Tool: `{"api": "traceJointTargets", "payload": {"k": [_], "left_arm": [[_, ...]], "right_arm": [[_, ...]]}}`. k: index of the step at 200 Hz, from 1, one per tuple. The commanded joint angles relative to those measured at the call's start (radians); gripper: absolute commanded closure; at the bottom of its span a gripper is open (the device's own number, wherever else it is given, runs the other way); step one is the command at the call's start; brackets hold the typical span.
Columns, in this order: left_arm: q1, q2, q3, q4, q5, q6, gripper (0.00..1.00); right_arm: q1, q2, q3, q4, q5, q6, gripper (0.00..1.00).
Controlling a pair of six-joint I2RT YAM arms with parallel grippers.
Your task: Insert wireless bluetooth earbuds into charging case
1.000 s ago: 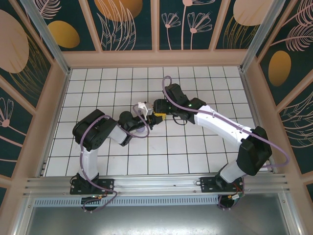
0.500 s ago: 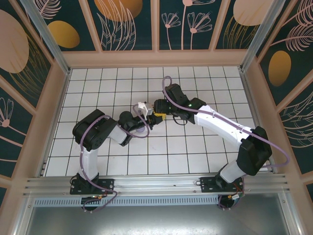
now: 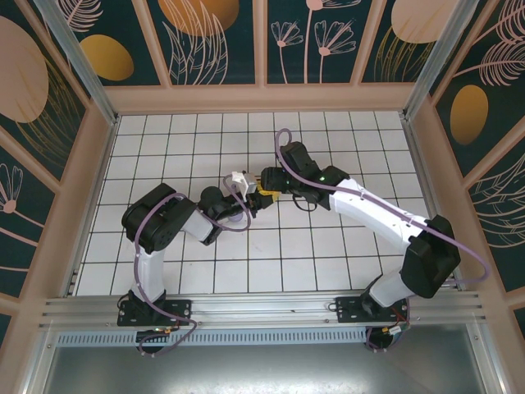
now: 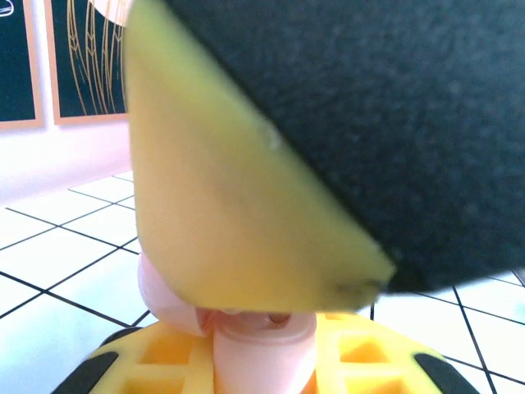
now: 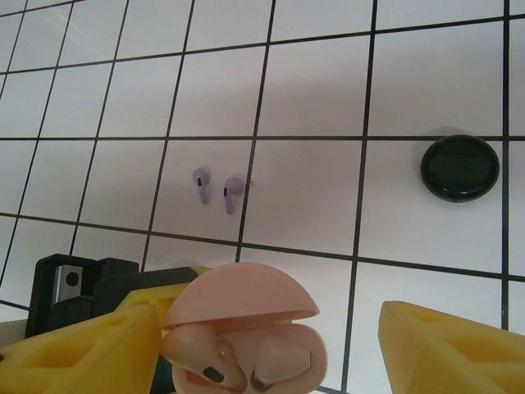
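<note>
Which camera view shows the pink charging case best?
Right wrist view: the pink charging case is sharp, lid open, two earbuds inside. The left wrist view gives a blurred pink part; in the top external view it is too small to tell.

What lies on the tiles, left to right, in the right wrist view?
Lilac earbud → second lilac earbud → black round disc. The pink case, open in the foreground, overlaps both earbuds' columns, so it is left out.

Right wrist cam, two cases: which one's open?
The pink case: its lid is raised and earbuds show inside. The black case, farther out on the tile, is shut.
</note>
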Motion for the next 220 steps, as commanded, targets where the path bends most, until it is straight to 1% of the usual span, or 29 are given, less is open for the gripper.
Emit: {"api": "traceJointTargets", "payload": {"k": [1,23,78,115,137,159,185,205,220], "left_arm": [[-0.001,-0.019,0.019,0.219,0.012,-0.007,1.0],[-0.001,-0.021,0.019,0.218,0.011,-0.006,1.0],[0.0,-0.022,0.019,0.215,0.009,-0.005,1.0],[0.0,-0.024,0.018,0.214,0.006,0.0,1.0],[-0.001,-0.022,0.021,0.215,0.011,0.0,1.0],[0.0,-0.021,0.022,0.214,0.011,-0.002,1.0],[-0.001,-0.022,0.02,0.216,0.015,-0.001,1.0],[-0.001,-0.023,0.018,0.215,0.017,-0.001,1.0],[-0.001,-0.022,0.018,0.21,0.021,0.002,1.0]], "right_arm": [[-0.004,-0.037,-0.015,-0.022,-0.001,0.008,0.29],[-0.005,-0.043,-0.012,-0.006,-0.019,0.008,0.29],[-0.006,-0.049,-0.019,-0.037,-0.019,0.018,0.29],[-0.006,-0.097,-0.066,-0.037,-0.039,0.038,0.3],[-0.006,-0.135,-0.08,-0.007,-0.06,0.041,0.29],[-0.008,-0.156,-0.067,0.02,-0.065,0.04,0.29],[-0.033,-0.16,-0.038,0.031,-0.072,0.034,0.29],[-0.074,-0.146,-0.009,0.032,-0.1,0.025,0.34],[-0.107,-0.122,0.023,0.028,-0.112,0.01,0.48]]}}
